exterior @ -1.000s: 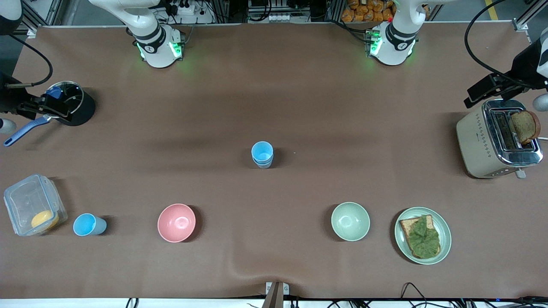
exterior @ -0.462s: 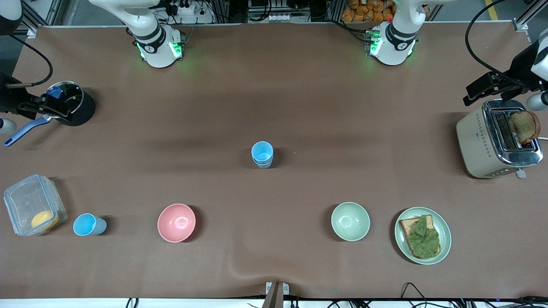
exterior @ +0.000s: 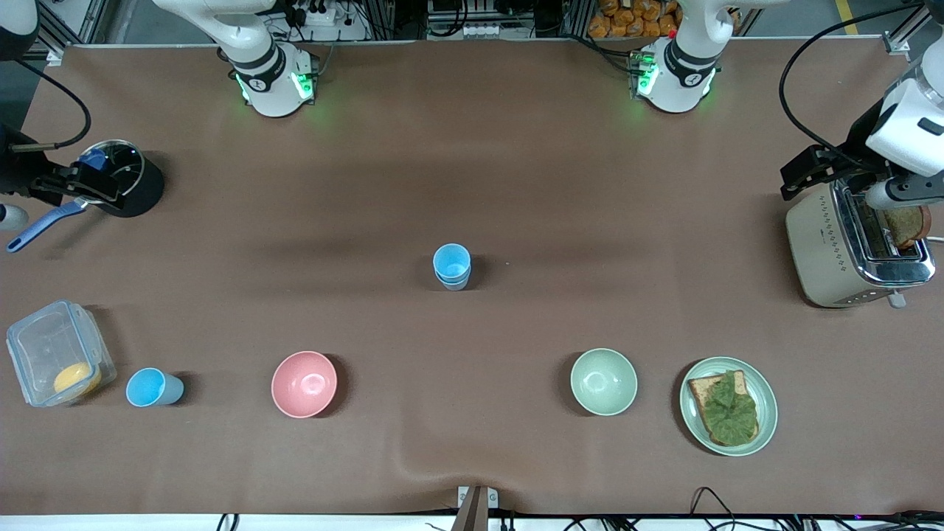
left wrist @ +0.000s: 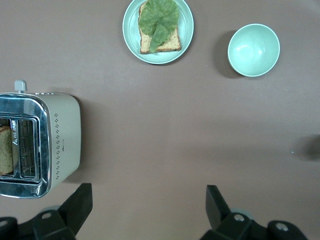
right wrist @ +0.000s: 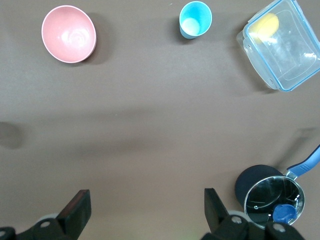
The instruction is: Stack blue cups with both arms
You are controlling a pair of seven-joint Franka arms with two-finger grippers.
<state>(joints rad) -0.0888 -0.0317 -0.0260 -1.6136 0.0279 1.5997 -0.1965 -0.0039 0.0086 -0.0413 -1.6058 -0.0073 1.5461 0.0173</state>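
Observation:
Two blue cups stand nested at the table's middle, a brighter one inside a paler one. A third blue cup stands upright near the front camera toward the right arm's end, beside a clear container; it also shows in the right wrist view. My left gripper hangs high beside the toaster, open and empty. My right gripper hangs high by the black pot, open and empty. Both are far from the cups.
A pink bowl and a pale green bowl stand nearer the front camera than the stack. A plate holds toast with lettuce. A toaster, a black pot and a clear container sit at the table's ends.
The left arm's hand has swung in over the toaster and now covers only the upper edge of the bread slice. The right arm and all cups have not moved.

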